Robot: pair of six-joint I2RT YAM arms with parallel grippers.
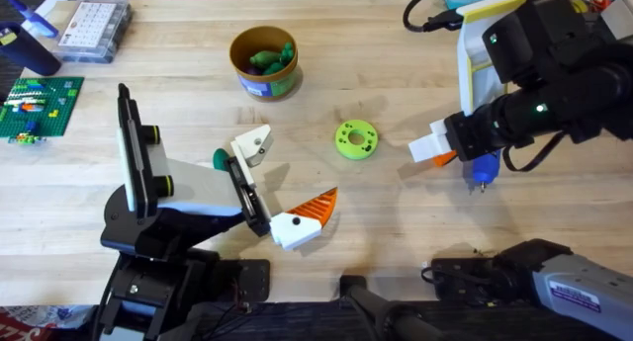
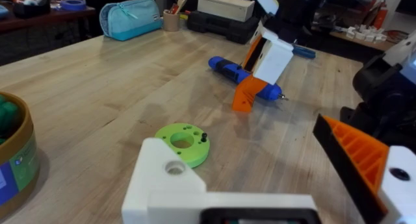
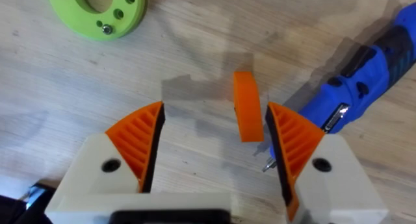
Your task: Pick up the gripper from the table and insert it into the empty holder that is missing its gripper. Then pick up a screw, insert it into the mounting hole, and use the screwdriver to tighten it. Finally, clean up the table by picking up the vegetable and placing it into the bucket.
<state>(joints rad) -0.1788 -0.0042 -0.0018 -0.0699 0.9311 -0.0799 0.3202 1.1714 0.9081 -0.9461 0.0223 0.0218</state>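
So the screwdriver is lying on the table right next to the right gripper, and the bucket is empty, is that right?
Not quite. The bucket is not empty: the overhead view shows green vegetable pieces inside it. The rest holds: the screwdriver lies on the table beside the right gripper, whose fingers are open.
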